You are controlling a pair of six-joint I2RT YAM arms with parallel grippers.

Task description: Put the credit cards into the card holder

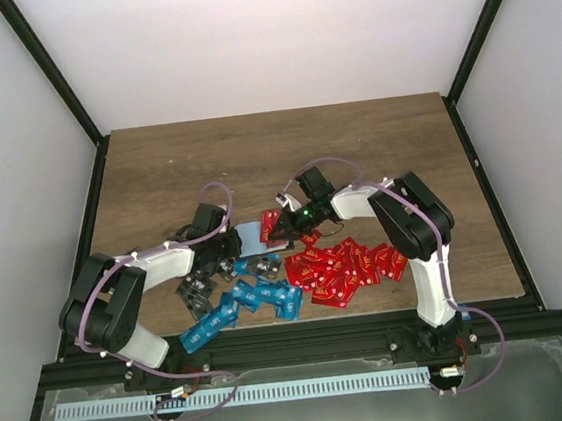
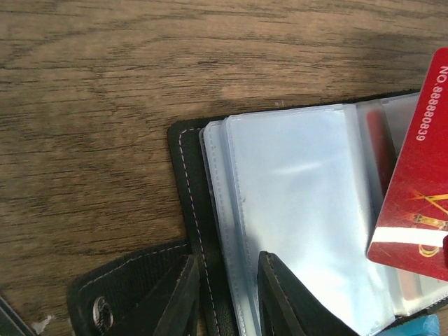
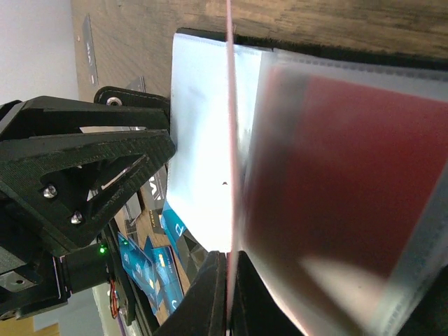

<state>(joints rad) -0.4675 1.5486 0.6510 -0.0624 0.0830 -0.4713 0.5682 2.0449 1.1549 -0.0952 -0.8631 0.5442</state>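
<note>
**Card holder** [image 1: 252,237] lies open on the worktop, black cover down and clear sleeves up (one sleeve already shows red). One red card [image 2: 413,175] tilts over its 3 o'clock edge. Loose around it are red cards [image 1: 343,269] at 4 o'clock, blue cards [image 1: 250,302] at 6 and dark grey cards [image 1: 193,292] at 7.

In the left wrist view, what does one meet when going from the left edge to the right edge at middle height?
wooden table → card holder, its black stitched cover edge → clear plastic sleeves → red credit card
</note>
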